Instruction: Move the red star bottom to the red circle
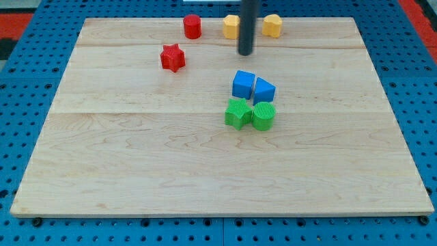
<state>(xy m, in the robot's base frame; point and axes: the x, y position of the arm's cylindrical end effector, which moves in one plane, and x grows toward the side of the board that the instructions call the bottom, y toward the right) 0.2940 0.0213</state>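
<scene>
The red star (173,57) lies on the wooden board (136,164) at the upper left of centre. The red circle (192,26), a short cylinder, stands near the view's top edge, up and to the right of the star, a small gap apart. My tip (246,52) is the lower end of a dark rod coming down from the view's top. It rests on the board well to the right of the red star, level with it, and touches no block.
Two yellow blocks (232,26) (272,25) sit at the view's top, either side of the rod. A blue cube (243,84) and a blue block (263,89) stand above a green star (237,113) and green cylinder (263,115) right of centre.
</scene>
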